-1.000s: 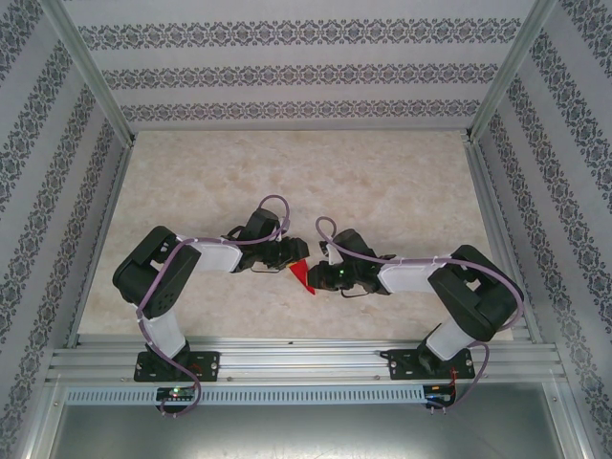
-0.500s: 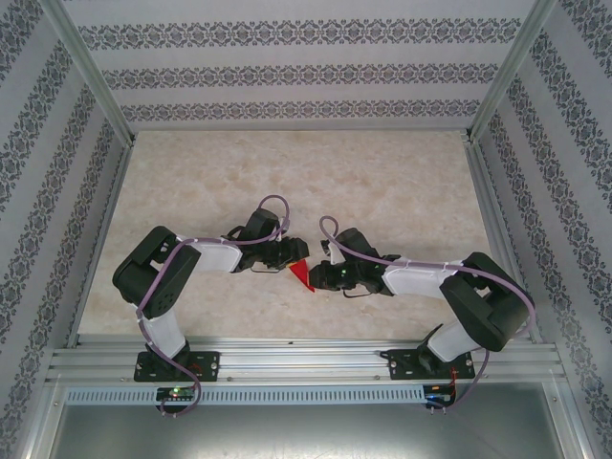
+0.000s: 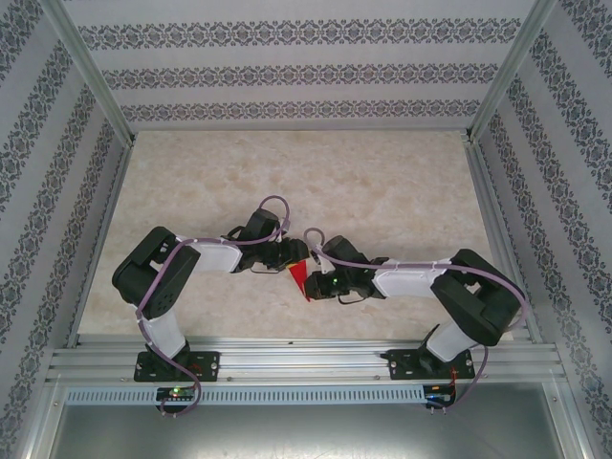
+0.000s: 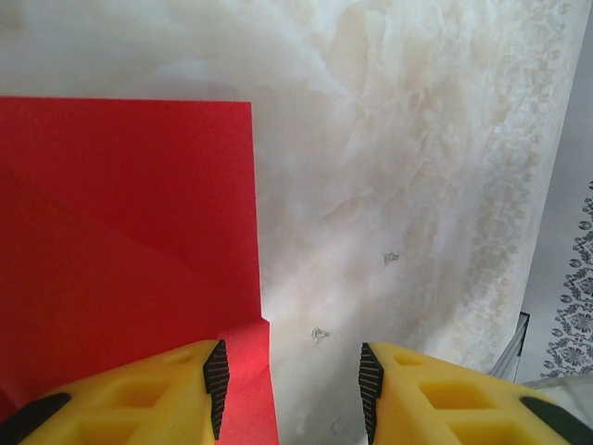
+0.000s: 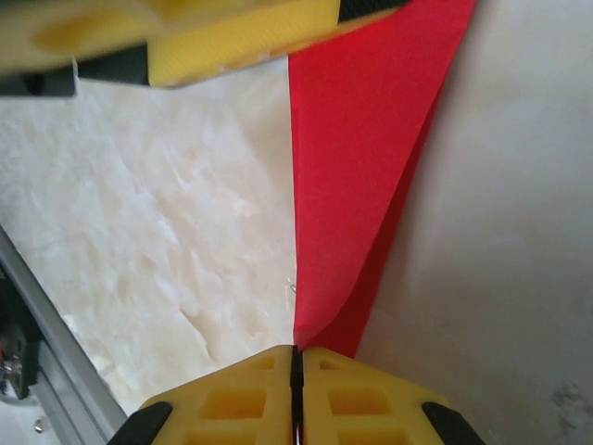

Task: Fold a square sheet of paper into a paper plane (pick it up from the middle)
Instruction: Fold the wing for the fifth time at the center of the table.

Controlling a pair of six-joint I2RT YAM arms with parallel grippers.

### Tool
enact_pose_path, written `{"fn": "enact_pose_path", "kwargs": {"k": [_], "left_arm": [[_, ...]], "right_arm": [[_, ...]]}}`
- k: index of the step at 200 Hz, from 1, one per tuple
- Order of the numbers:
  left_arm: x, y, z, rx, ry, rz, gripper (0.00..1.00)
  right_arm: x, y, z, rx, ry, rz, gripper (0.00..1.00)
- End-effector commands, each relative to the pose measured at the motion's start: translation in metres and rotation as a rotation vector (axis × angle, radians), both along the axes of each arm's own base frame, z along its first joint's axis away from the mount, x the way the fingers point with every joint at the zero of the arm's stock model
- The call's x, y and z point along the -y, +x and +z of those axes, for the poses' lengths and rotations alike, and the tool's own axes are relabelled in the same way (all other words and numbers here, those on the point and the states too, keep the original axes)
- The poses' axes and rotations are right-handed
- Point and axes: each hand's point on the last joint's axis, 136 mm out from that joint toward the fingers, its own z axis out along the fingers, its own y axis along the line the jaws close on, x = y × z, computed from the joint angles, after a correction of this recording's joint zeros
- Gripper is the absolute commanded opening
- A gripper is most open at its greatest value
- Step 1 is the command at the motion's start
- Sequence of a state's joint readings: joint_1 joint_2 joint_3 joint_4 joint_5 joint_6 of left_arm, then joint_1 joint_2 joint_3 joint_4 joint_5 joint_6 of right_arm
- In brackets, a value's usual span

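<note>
The red sheet of paper [image 3: 299, 277] lies folded into a narrow tapering shape on the table between my two grippers. In the left wrist view the paper [image 4: 120, 232] covers the left half, with a diagonal crease. My left gripper [image 4: 292, 380] is open, the paper's right edge lying just inside its left pad [image 4: 216, 382] and bare table across the rest of the gap. My right gripper [image 5: 297, 352] is shut on the paper's [image 5: 361, 167] near tip, and the folded layers fan away from its fingers. From above, the left gripper [image 3: 295, 256] and right gripper [image 3: 311, 285] nearly meet over the paper.
The marble-patterned table [image 3: 335, 182] stretches away behind the arms. Aluminium rails [image 3: 306, 359] run along its near edge and sides, inside patterned walls. A yellow finger [image 5: 232, 42] of the left gripper crosses the top of the right wrist view. A rail [image 5: 37, 371] shows at the lower left of that view.
My right arm has moved toward the table's near edge and a little left and its fingers have closed on the paper's tip. The left arm and its gripper have not moved.
</note>
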State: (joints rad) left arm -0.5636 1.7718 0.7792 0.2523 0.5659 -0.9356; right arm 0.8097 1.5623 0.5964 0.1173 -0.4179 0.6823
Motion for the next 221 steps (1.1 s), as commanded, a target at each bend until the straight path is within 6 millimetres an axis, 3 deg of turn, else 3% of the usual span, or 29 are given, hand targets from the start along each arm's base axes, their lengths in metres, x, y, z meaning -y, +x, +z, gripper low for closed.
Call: {"fn": "enact_pose_path", "kwargs": {"k": [1, 87, 164, 203, 221], "left_arm": [[-0.012, -0.014, -0.019, -0.057, 0.074, 0.017, 0.45], [-0.013, -0.015, -0.021, -0.068, 0.081, 0.02, 0.45], [-0.012, -0.014, -0.023, -0.075, 0.089, 0.014, 0.45], [-0.012, -0.014, -0.023, -0.073, 0.085, 0.013, 0.45], [-0.012, -0.014, -0.023, -0.073, 0.086, 0.014, 0.45]], "right_arm": [[0.003, -0.016, -0.014, -0.031, -0.059, 0.054, 0.1], [0.012, -0.017, -0.029, -0.058, -0.121, 0.015, 0.1], [0.01, -0.006, -0.001, -0.052, 0.007, -0.043, 0.2], [0.015, -0.007, -0.006, -0.052, -0.025, -0.05, 0.21], [0.021, -0.006, -0.014, -0.056, -0.061, -0.07, 0.16]]}}
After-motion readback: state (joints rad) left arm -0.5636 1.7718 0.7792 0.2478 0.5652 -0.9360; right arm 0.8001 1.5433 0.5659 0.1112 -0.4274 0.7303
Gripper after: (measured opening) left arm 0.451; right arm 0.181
